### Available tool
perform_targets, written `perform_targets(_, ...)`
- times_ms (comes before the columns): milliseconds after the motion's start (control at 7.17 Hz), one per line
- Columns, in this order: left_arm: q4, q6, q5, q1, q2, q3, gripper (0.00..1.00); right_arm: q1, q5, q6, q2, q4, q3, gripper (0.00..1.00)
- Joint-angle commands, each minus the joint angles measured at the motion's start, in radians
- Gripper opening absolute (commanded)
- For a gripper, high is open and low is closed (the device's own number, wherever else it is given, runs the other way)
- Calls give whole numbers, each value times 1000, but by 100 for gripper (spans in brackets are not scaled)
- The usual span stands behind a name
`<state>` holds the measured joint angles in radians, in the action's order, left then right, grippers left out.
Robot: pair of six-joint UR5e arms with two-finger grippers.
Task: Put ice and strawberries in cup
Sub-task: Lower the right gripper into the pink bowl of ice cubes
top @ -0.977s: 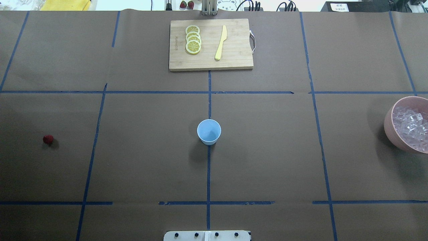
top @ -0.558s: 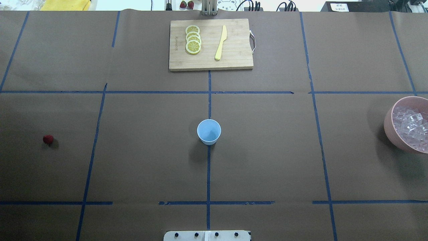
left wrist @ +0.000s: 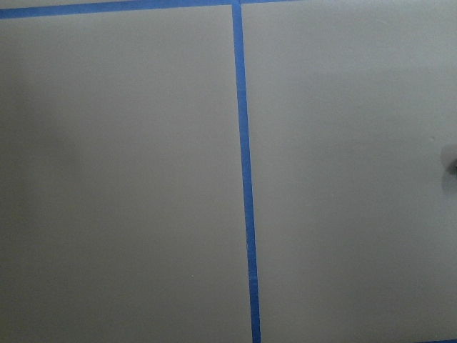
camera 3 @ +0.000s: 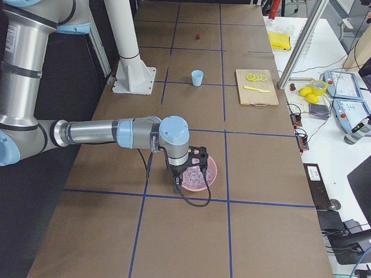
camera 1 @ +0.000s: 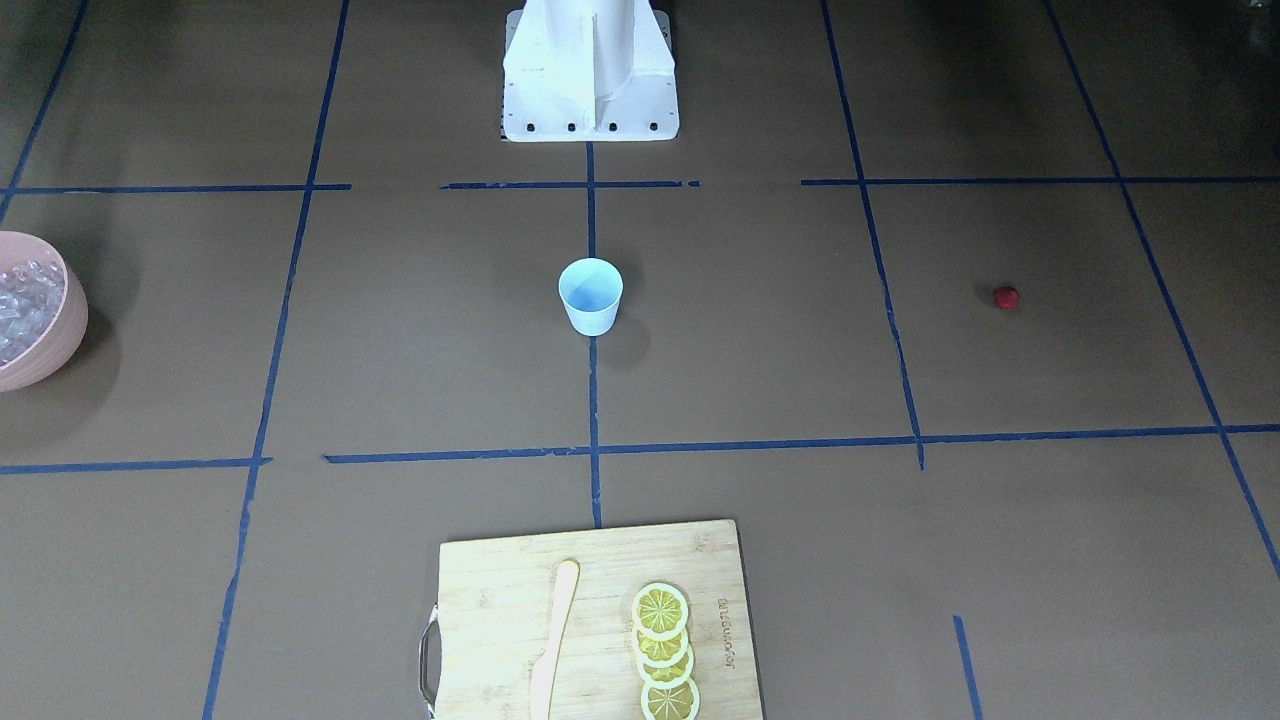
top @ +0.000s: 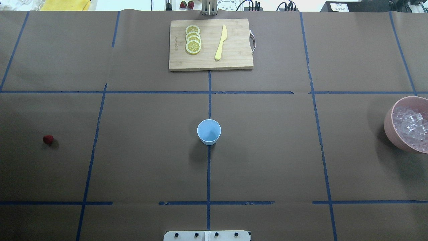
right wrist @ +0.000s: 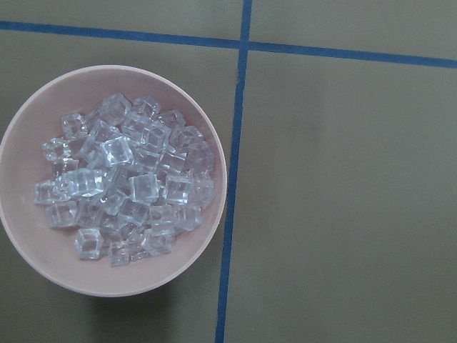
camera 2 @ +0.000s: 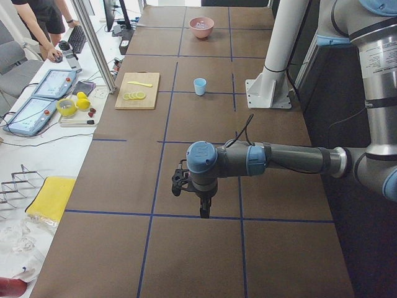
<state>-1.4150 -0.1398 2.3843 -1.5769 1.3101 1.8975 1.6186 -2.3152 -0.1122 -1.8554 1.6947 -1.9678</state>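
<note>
Cup, front view: stands upright and empty on the centre tape line, pale blue plastic, tapered, round-rimmed. Strawberry well apart on the robot's left, a tiny dark-red ball on bare brown paper. Pink bowl at the side edge on the robot's right, heaped with ice. Near edge: a wooden board with overlapping lemon slices and a pale yellow knife.

Overhead: same layout as a second ago, with cup, strawberry and bowl all unmoved. No arm in frame. By that, nothing gathered yet; task likely at its very start.

Left side view: left gripper hangs point-down over the paper, well short of the cup. Cannot tell from here whether its fingers are apart or together. Strawberry not visible.

Right side view: right gripper hangs over the bowl and partly covers it. Finger state again impossible to tell. Probably lined up for a first cube.

Left wrist: only matte paper and a blue tape line; a dark blur at the right edge, too vague to name. No fingers in frame.

Right wrist: looks straight down into the bowl, smooth and round. Small, clear, glassy cubes piled loosely, likely slippery and prone to shifting under a pinch. No fingers in frame.
</note>
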Motion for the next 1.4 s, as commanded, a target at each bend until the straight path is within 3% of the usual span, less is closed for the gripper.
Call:
perform_targets(0,-2,0,-1,0,0,5,100,-3,-30,-1,5,-1,3,99)
perform_targets(279,-2,0,1,0,0,6,100,-73,-49,-3,10,-45,1,98)
perform_targets(558,-1,0,1,0,0,6,100,-164,-29,0,28,-204,70,96)
perform_targets(837,-1,0,1,0,0,6,100,-247,25,47,83,-214,93,90)
perform_targets(1256,1,0,36,0,0,5,100,-302,28,48,122,-218,157,81)
